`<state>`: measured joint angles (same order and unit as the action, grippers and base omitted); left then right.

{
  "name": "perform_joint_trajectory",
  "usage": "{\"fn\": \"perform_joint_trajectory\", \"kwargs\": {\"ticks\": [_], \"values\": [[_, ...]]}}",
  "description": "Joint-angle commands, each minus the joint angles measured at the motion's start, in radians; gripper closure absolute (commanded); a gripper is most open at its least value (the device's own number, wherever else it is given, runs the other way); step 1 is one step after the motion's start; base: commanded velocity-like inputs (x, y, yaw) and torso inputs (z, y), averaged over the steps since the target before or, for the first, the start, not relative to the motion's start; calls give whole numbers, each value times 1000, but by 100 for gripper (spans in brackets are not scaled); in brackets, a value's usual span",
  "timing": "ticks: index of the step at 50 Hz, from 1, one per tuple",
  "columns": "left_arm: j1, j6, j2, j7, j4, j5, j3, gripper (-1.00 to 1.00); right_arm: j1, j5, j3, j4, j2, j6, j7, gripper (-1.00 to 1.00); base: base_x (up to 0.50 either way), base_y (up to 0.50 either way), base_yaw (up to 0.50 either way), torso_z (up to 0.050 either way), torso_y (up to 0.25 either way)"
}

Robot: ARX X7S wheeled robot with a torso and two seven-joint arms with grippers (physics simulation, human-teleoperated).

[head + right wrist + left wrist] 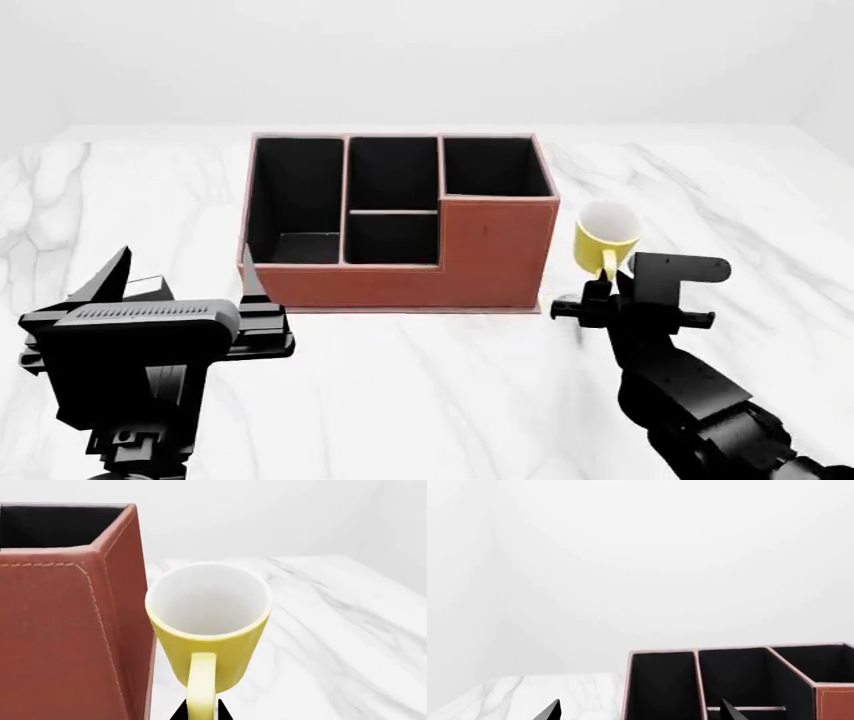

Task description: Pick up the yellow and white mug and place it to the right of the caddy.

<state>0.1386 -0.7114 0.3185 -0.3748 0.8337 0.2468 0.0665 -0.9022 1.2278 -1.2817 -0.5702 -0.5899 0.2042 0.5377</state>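
- Gripping the yellow and white mug [208,625] by its loop handle, the right gripper [603,290] appears closed on it, mug directly ahead of its fingertips, just beside the caddy [400,222], probably for placement there.
- Mug: yellow outside, white inside, upright.
- Left gripper [184,275] hovers spread wide, holding nothing, likely idle.

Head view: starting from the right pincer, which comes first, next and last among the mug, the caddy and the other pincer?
1. The yellow and white mug, its handle right at the right pincer.
2. The caddy, just left of the mug.
3. The left pincer, beyond the caddy's front left corner.
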Motion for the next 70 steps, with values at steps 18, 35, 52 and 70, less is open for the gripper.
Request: {"fn": "perform_joint_trajectory", "kwargs": {"ticks": [18,35,52,70], "values": [[-1,6,9,-8,-3,9,4,-100,-62,-9,46,-568,273,6,-272,100,0,0,0,0,1],[2,1,13,-16,4,16,6,-100,-63,-26,81,-737,352,-7,-359,100,0,0,0,0,1],[7,1,17,-22,5,22,10,-100,-45,-124,192,-738,356,-70,-372,100,0,0,0,0,1],[0,9,23,-28,4,28,9,-100,-22,-375,456,-738,371,-158,-400,100,0,0,0,0,1]]}}
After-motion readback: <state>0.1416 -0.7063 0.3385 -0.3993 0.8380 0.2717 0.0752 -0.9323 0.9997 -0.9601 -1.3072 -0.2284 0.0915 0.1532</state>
